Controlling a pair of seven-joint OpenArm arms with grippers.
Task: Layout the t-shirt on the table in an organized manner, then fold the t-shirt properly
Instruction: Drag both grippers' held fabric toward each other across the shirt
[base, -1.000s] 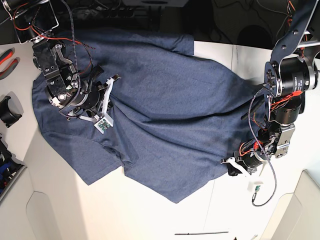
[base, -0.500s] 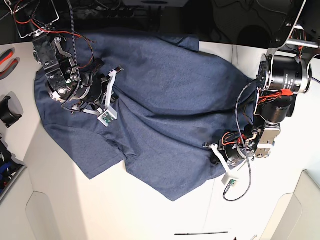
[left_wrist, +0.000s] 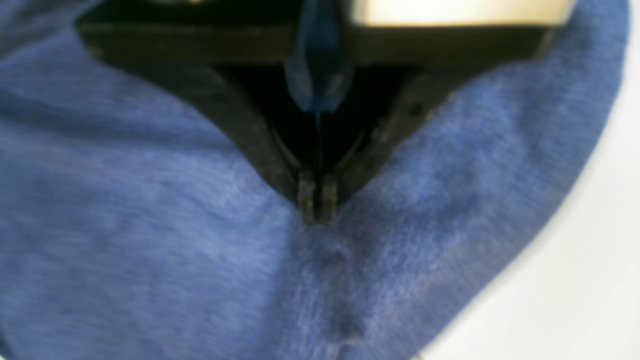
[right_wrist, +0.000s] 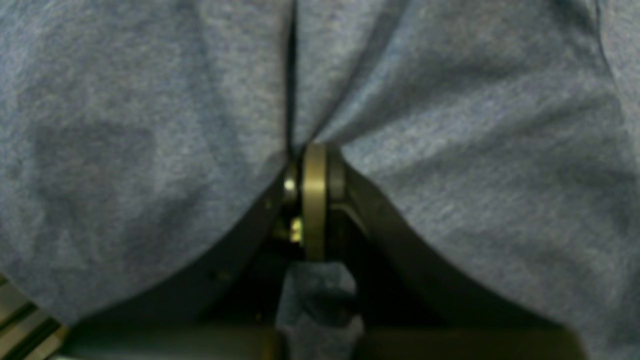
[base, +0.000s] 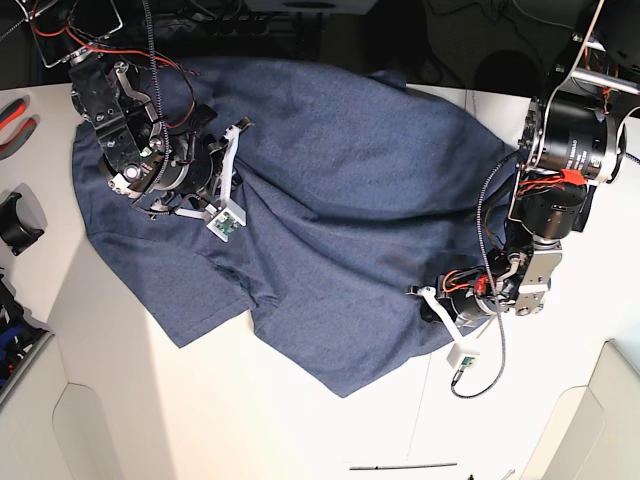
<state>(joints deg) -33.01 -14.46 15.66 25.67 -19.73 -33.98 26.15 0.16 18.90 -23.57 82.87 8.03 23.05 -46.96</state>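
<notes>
In the left wrist view the left gripper (left_wrist: 317, 202) fills the near field, its two dark fingers (left_wrist: 306, 195) pressed together at the tips with no cloth between them, pressing on top of the t-shirt (left_wrist: 150, 225); a tuft of blue cloth pokes up behind the closed jaws. The cloth bunches into a ridge running away from the tips. This view is soft and blurred, so the weave and any hem are hard to make out. A strip of the white surface (left_wrist: 590, 260) shows past the curved edge of the fabric on the right.

In the right wrist view the right gripper (right_wrist: 314, 165) is likewise fully closed, clamping a pleat of the t-shirt (right_wrist: 475, 150), with creases fanning out from the tips and a scrap of cloth showing behind the jaws. Fabric fills nearly the whole view, so nothing of the surface can be seen there.

From the base view, the t-shirt (base: 340, 220) lies spread but rumpled across the surface (base: 200, 420), its far edge reaching the dark area beyond the surface's back edge. No lettering is visible on the upward side. The left gripper (base: 425, 297) rests on the shirt near its edge on that view's right. The right gripper (base: 205, 185) sits over the cloth on the view's left, its tips hidden by the arm's own body and wiring. A red-handled tool (base: 14, 125) is cut off at the left edge.
</notes>
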